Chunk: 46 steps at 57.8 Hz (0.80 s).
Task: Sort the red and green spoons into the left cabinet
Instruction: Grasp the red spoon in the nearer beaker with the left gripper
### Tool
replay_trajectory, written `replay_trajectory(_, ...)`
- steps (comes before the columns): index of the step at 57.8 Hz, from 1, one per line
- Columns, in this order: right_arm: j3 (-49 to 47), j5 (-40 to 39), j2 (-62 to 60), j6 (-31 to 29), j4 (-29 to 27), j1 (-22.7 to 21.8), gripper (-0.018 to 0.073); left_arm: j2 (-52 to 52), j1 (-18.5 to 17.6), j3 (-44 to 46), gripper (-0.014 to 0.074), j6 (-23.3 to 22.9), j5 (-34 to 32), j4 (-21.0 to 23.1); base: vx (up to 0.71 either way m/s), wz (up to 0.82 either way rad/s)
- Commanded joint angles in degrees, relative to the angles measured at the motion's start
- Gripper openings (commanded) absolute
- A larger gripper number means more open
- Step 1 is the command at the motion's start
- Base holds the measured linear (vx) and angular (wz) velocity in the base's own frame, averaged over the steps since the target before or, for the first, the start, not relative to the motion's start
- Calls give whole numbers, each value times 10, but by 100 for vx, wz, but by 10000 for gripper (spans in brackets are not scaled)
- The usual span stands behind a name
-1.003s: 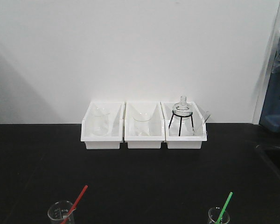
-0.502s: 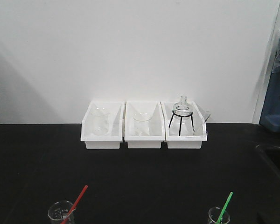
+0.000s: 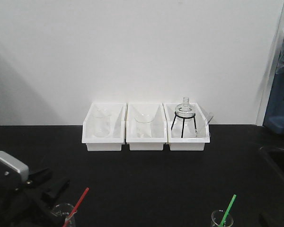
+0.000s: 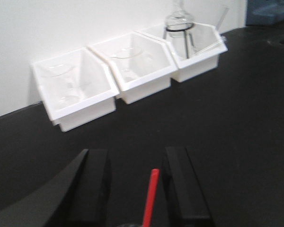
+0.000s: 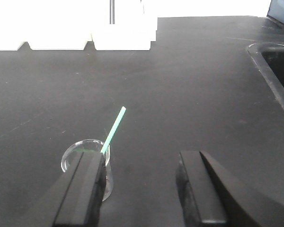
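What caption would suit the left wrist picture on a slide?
Open left gripper framing the red spoon handle, three white bins beyond on the black bench.

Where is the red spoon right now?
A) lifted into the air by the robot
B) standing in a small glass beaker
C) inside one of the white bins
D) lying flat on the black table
B: the red spoon leans out of a glass beaker standing on the black table, and the left end effector is open, not gripping it.
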State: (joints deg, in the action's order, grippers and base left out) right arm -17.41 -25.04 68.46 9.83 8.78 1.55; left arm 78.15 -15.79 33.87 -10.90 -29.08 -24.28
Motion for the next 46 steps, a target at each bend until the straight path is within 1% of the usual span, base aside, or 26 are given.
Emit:
replay_trajectory(1, -19, -50, -8, 3, 3, -2, 421, 29, -5, 38, 409, 0, -71, -5, 0, 0)
replay_trajectory(8, -19, -50, -8, 3, 3, -2, 421, 87, -9, 77, 409, 0, -73, -9, 0, 0)
replay_trajectory(16, -19, -50, -8, 3, 3, -2, 421, 128, -9, 104, 409, -2, -74, -46, 0, 0)
replay_trajectory(23, -19, -50, -8, 3, 3, -2, 421, 133, -9, 107, 409, -44, -62, -82, 0, 0)
replay_trajectory(26, -19, -50, -8, 3, 3, -2, 421, 133, -9, 107, 409, -49, -46, -94, 0, 0)
replay_trajectory(31, -19, -50, -8, 3, 3, -2, 421, 140, -9, 107, 409, -46, -26, -95, 0, 0)
replay_trajectory(46, -19, -50, -8, 3, 2, -2, 421, 193, -9, 128, 409, -44, -26, -95, 0, 0)
